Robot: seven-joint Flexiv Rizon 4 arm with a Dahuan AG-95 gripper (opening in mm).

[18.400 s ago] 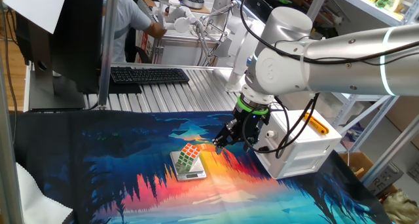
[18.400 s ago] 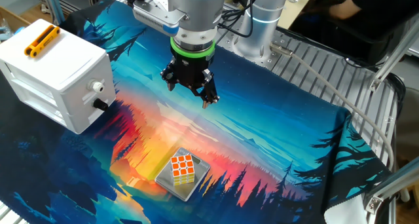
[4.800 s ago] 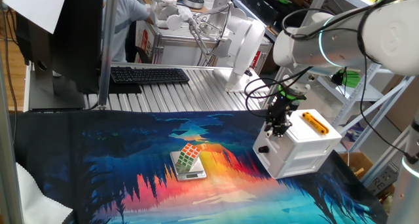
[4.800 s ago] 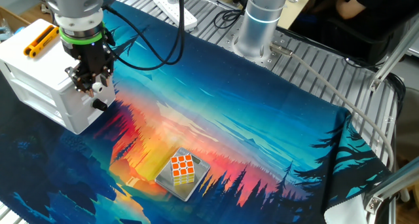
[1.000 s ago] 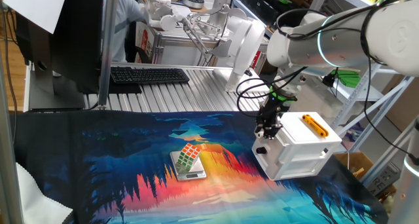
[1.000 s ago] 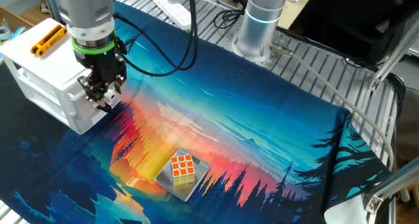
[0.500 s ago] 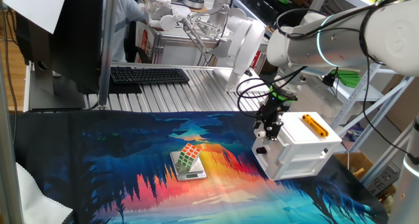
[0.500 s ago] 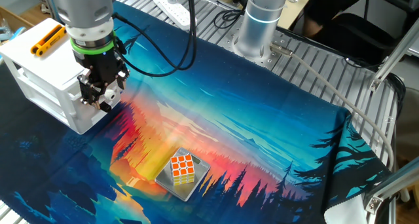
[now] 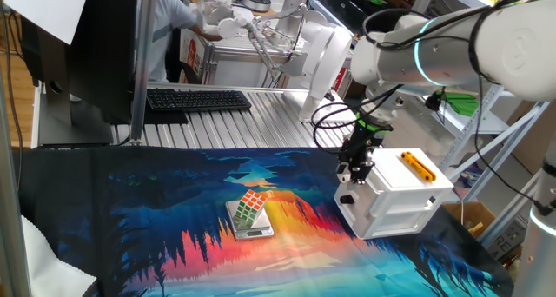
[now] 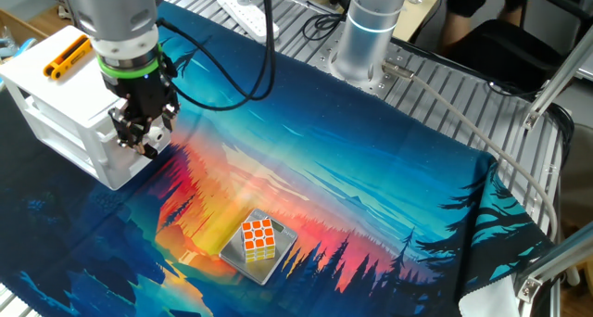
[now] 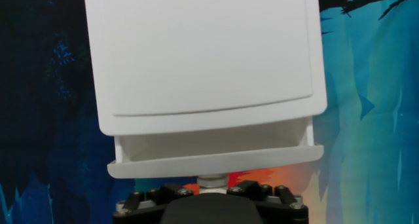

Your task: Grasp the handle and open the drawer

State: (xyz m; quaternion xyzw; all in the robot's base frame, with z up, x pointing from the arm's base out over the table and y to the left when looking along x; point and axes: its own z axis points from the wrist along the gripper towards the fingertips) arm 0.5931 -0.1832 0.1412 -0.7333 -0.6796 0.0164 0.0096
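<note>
At the cabinet front, the end effector (image 10: 141, 137) still pinches the handle (image 11: 211, 181), drawer (image 11: 216, 157) unmoved.

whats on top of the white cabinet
An orange bar lies on the white cabinet's top, near its back edge. In the hand view the top looks bare white; the bar is out of frame.

I'm getting bright, even overhead light in both fixed views, sharp all over. Soft shadow hugs the cabinet (image 10: 69, 122) base. Hand view glares white on the cabinet top, nearly washed out, and the mat (image 11: 366, 86) looks soft.
</note>
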